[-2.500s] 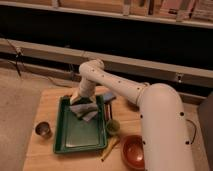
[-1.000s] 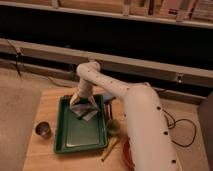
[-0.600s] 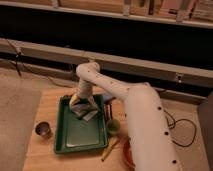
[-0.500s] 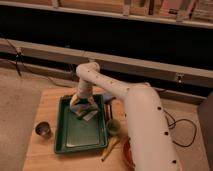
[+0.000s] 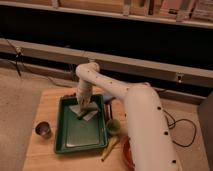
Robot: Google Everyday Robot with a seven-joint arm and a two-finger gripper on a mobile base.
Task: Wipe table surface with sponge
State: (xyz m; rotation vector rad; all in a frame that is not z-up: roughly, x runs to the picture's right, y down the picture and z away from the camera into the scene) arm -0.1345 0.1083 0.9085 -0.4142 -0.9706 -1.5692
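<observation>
My gripper (image 5: pixel 82 106) hangs from the white arm over the far part of a green tray (image 5: pixel 70 142) on the wooden table (image 5: pixel 42 155). Right under it lies a pale grey, flat piece (image 5: pixel 85 113) that may be the sponge, with a dark object beside it. The gripper is at or just above this piece. The arm reaches in from the right front and hides the table's right side.
A small metal cup (image 5: pixel 43 129) stands left of the tray. A green cup (image 5: pixel 113 126) stands at the tray's right edge, with a yellow-green utensil (image 5: pixel 110 148) and a red bowl (image 5: pixel 125 152) near the front right. A ledge and dark wall run behind the table.
The arm swung closer to the camera and the gripper shifted slightly toward the tray's far left since the oldest frame. In the last second the gripper's fingers closed.
</observation>
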